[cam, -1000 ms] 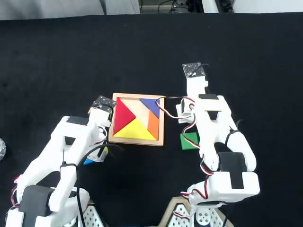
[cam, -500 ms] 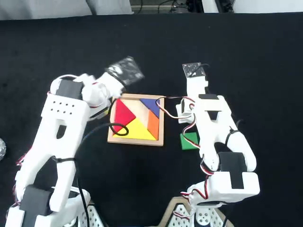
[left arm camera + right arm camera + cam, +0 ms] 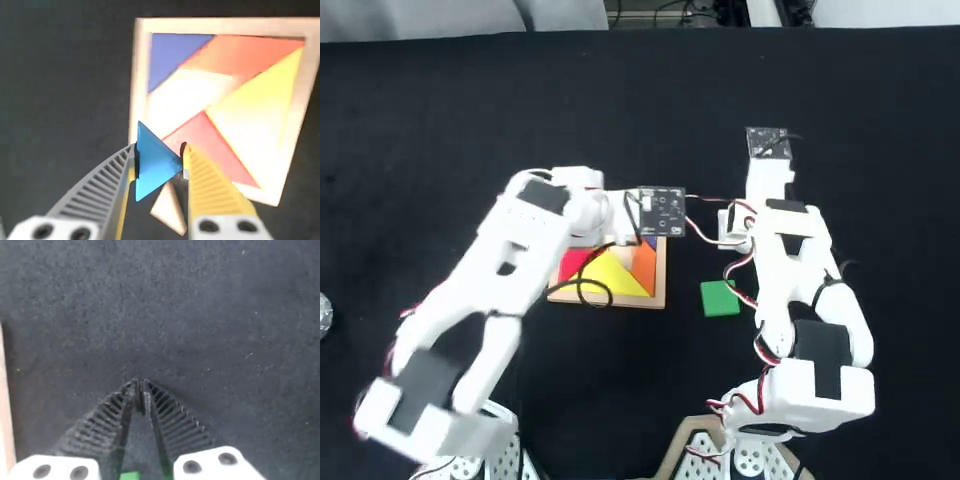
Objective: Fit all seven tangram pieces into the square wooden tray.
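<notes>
Left gripper [image 3: 158,151]: pinching a light blue triangle [image 3: 152,165] between its two fingers, held off the surface [image 3: 470,120]; one vertex of the triangle points ahead, toward the square wooden tray [image 3: 141,75].

Governing relation: the tray lies straight ahead of and below the left gripper; a bare recess [image 3: 175,102] in its floor sits just beyond the fingertips; this recess is judged to be the target for the held triangle.

Tray contents:
- dark blue piece [image 3: 172,52], far corner, ahead of the recess;
- orange piece [image 3: 245,52], beside the dark blue piece along the far edge;
- yellow triangle [image 3: 262,105], on the far side of the recess from the gripper's line;
- red triangle [image 3: 212,137], nearest the fingertips, touching the yellow triangle.

Right gripper [image 3: 139,389]: fingers pressed together, holding nothing, over bare surface; the tray edge lies off to its side.

Green piece [image 3: 720,298]: flat on the surface outside the tray, just beside its edge, behind the right gripper; the right arm is the nearer one to it.
</notes>
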Robot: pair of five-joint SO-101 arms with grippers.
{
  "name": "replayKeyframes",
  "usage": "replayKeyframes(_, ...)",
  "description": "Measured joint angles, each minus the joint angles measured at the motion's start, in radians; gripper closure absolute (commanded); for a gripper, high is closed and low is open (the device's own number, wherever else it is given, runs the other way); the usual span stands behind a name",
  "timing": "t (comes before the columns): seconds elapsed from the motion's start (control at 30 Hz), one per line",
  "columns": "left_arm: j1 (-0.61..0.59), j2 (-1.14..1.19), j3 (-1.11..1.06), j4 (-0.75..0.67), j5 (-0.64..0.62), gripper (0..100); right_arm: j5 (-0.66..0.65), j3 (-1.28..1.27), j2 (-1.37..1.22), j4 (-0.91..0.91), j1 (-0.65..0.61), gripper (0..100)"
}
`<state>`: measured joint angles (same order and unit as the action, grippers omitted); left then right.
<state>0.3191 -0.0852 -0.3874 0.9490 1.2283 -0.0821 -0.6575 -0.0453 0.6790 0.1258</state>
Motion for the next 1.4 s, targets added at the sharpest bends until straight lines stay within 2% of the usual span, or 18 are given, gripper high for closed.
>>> replayKeyframes(0.3, 0.017, 0.288, 0.229, 0.049, 0.058, 94, 0.003, 0.0, -0.002, -0.002, -0.002, 98.7)
replayKeyframes(0.63, 0.009, 0.341, 0.261, 0.051, 0.069, 93, 0.005, 0.0, -0.002, -0.014, -0.002, 98.7)
replayKeyframes(0.7, 0.003, 0.342, 0.261, 0.035, 0.069, 89, 0.005, 0.0, -0.002, -0.014, -0.002, 98.7)
replayKeyframes(0.83, -0.023, 0.342, 0.261, -0.015, 0.02, 74, 0.005, 0.0, -0.002, -0.014, -0.002, 98.7)
replayKeyframes(0.9, -0.034, 0.342, 0.261, -0.025, -0.005, 69, 0.005, 0.0, -0.002, -0.015, -0.002, 98.7)
replayKeyframes(1.07, -0.041, 0.342, 0.261, -0.028, -0.003, 73, 0.005, 0.0, -0.002, -0.015, -0.002, 98.7)
replayKeyframes(1.4, -0.051, 0.342, 0.261, -0.032, -0.003, 73, 0.005, 0.0, -0.002, -0.015, -0.002, 98.7)
